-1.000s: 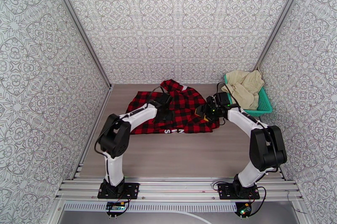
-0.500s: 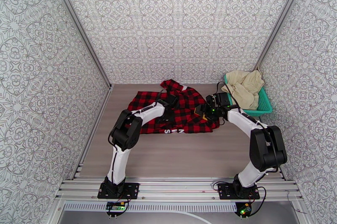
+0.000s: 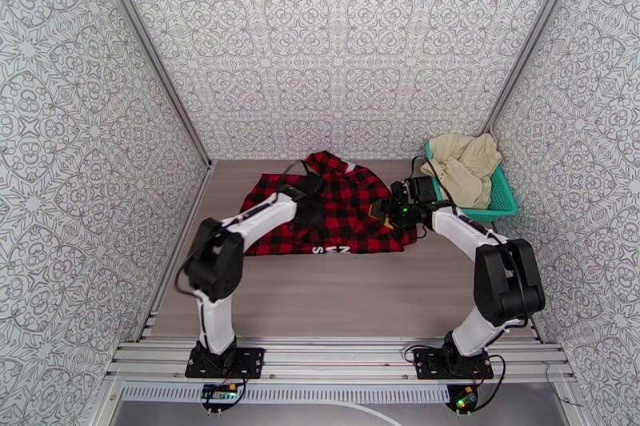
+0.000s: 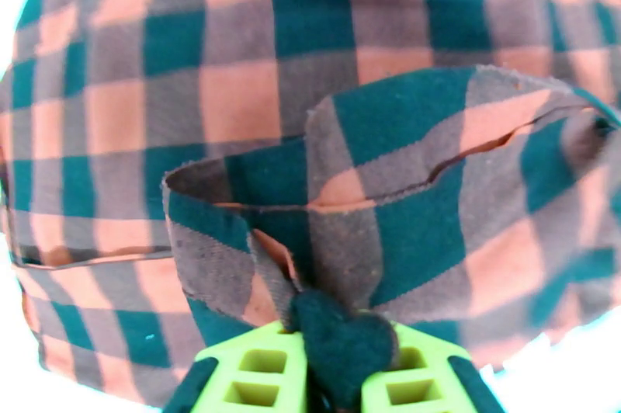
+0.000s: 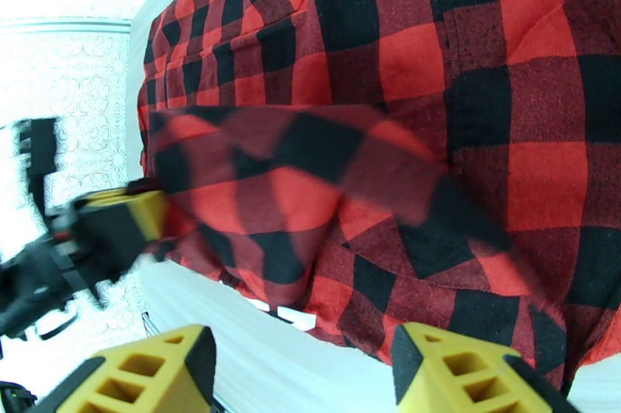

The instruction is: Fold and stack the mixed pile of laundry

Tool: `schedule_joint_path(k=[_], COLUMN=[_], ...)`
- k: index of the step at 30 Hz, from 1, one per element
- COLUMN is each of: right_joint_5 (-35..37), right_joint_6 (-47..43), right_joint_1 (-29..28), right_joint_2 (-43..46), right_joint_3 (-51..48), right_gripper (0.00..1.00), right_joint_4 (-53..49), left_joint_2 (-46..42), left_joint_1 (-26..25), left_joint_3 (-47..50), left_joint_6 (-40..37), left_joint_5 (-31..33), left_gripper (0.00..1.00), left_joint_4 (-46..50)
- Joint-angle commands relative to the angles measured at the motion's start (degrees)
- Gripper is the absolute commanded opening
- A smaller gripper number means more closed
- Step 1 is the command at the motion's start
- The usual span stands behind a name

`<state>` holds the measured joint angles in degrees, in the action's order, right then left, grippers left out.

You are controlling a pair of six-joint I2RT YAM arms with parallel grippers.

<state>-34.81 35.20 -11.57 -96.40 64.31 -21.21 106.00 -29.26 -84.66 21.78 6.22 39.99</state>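
Note:
The red-and-black checked flannel shirt [image 3: 352,195] lies spread on the table's far middle, with white lettering at its near hem. My left gripper [image 3: 310,210] sits over the shirt's middle. In the left wrist view its green fingers [image 4: 256,368] are shut on a raised fold of the shirt [image 4: 372,197]. My right gripper [image 3: 390,215] hovers at the shirt's right edge. Its yellow fingers [image 5: 466,368] stand wide apart and open above the shirt [image 5: 481,96]. Cream-beige cloth pieces [image 3: 464,163] are heaped in the basket.
A teal mesh basket [image 3: 506,194] stands at the back right against the wall. Patterned walls close in the table on three sides. Bare wooden table [image 3: 344,291] stretches between the shirt and the arm bases.
The left gripper has closed on a fold of the shirt, and the left arm's elbow swung right, then back left. The right arm has stayed put.

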Motion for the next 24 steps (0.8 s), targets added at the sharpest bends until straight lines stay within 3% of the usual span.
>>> schedule_joint_path(k=[1,4,7,14,17,22,24], right_joint_5=[-0.1,0.5,0.6,1.1,1.1,1.2,1.1], right_joint_6=[1.0,1.2,1.6,2.0,2.0,1.9,1.8], right_joint_1=[0.0,0.0,0.0,0.0,0.0,0.0,-0.1], right_joint_2=[-2.2,-3.7,-5.3,-8.0,-8.4,-8.6,-8.5], right_joint_3=[0.4,1.3,1.7,2.2,2.3,2.2,2.2], right_gripper=[0.64,0.64,0.64,0.63,0.63,0.63,0.63], right_joint_4=[1.1,1.4,2.0,2.4,2.4,2.4,2.2], left_joint_2=[-4.4,-6.6,-7.5,-7.8,-7.8,-8.4,-9.5], left_joint_1=[1.9,3.2,3.8,5.4,5.8,7.0,8.2], left_joint_3=[3.3,5.0,5.9,8.0,8.4,9.8,11.0], left_joint_6=[-3.7,-6.3,-9.2,-10.9,-11.0,-10.0,-9.1], left_joint_5=[-7.4,-12.7,-15.5,-14.2,-12.9,-12.0,-11.5], left_gripper=[0.2,0.2,0.3,0.37,0.3,0.06,0.01], left_joint_4=[-3.0,-3.6,-2.3,0.3,0.4,-1.9,-3.0])
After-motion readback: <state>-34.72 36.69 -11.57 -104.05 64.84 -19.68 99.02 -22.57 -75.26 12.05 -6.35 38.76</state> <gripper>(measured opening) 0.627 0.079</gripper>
